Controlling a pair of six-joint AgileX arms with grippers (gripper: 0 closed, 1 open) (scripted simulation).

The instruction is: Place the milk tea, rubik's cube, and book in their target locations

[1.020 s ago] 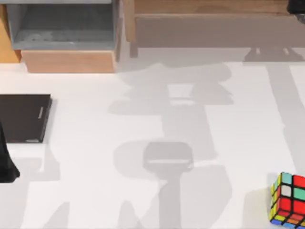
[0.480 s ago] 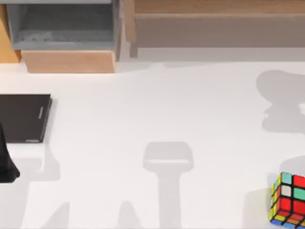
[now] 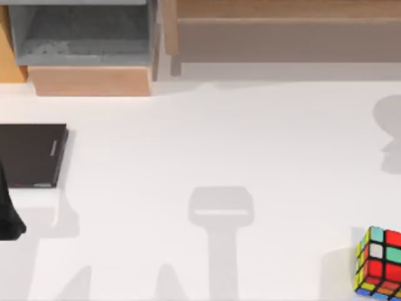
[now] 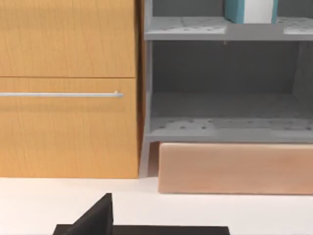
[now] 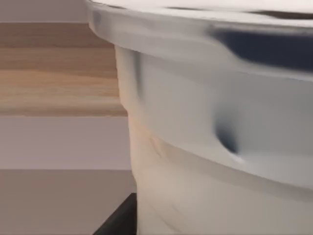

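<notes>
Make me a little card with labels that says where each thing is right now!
rubik's cube: on the white table, bottom right corner of the top view
book: teal, standing on the upper grey shelf
milk tea: white cup, very close in front of the right wrist camera
black slab: lying flat at the table's left side
left arm: parked at the left edge, beside the slab

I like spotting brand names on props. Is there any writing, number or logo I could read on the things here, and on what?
No text can be read.
Black slab: a small pale mark near its right edge, too small and blurred to read.
Book on the shelf: teal cover and white page edges, no lettering in sight.
Cup in the right wrist view: a dark blue patch near the rim, blurred, no letters.
Rubik's cube: plain coloured stickers.
</notes>
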